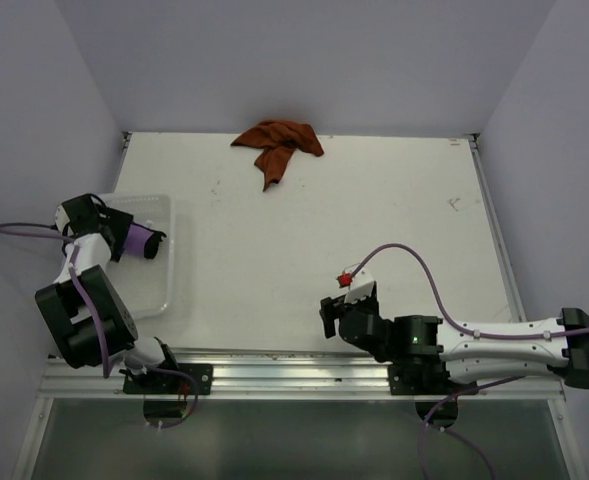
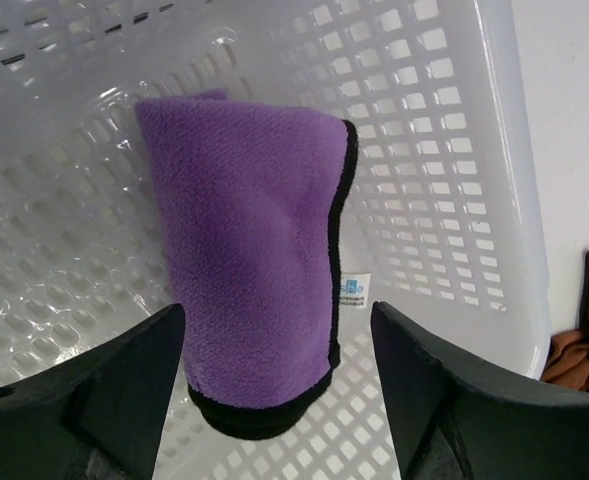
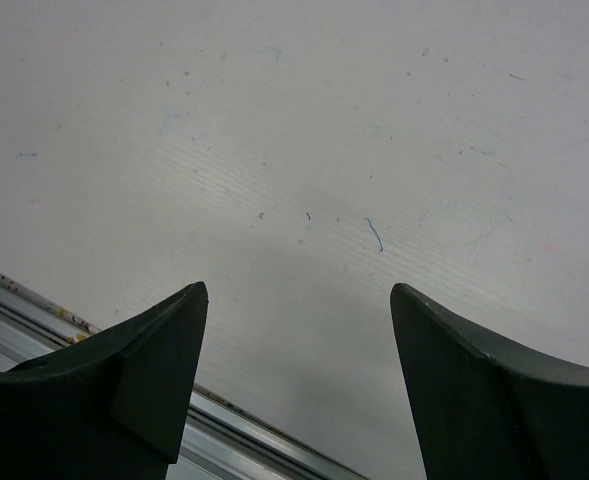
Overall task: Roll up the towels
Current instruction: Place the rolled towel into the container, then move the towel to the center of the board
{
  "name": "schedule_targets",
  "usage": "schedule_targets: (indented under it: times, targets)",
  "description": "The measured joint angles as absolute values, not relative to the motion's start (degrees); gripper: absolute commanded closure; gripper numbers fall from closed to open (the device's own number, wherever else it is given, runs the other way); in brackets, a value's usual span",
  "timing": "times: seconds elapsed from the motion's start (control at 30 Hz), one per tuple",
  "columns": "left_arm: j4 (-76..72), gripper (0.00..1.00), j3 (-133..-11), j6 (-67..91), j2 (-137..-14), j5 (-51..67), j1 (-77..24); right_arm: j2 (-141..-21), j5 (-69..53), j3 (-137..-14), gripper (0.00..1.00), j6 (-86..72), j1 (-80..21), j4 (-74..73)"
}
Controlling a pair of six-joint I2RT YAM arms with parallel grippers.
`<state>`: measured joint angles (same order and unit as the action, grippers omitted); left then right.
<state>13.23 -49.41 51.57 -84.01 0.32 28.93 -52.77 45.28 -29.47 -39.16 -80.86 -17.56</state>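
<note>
The purple towel (image 2: 244, 250), rolled up and edged in black, lies inside the white perforated basket (image 2: 454, 150). My left gripper (image 2: 276, 310) is open around the roll's near end, with a clear gap at the right finger (image 2: 424, 380). From above, the purple towel (image 1: 139, 240) shows at the basket's far side with the left gripper (image 1: 122, 238) on it. The rust orange towel (image 1: 279, 142) lies crumpled at the table's far edge, and a corner of this orange towel (image 2: 579, 345) peeks past the basket. My right gripper (image 1: 329, 312) hovers open over bare table (image 3: 299, 290), holding nothing.
The basket (image 1: 159, 290) sits at the table's left side beside the left arm. A metal rail (image 1: 274, 375) runs along the near edge, just below the right gripper. Walls enclose the table on three sides.
</note>
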Motion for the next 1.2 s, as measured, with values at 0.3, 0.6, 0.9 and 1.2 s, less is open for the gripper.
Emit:
schedule_targets:
  times: [0.3, 0.6, 0.9, 1.2]
  targets:
    - [17.41, 0.19, -64.75, 45.43, -82.83, -2.96, 15.31, -49.12, 43.40, -27.75, 0.24, -38.63, -76.75, -17.12]
    - [14.74, 0.20, -95.11, 34.70, -105.43, -8.86, -19.11, -42.81, 39.31, -25.23, 0.27, -39.05, -70.57, -18.44]
    - [22.09, 0.20, -113.65, 33.17, -134.30, -13.41, -23.57, -35.38, 39.11, -24.75, 0.26, -39.66, -67.18, -24.80]
    - [23.99, 0.54, -122.91, 32.71, -141.53, -19.35, -22.68, -36.14, 38.41, -24.75, 0.26, -38.70, -62.78, -27.35]
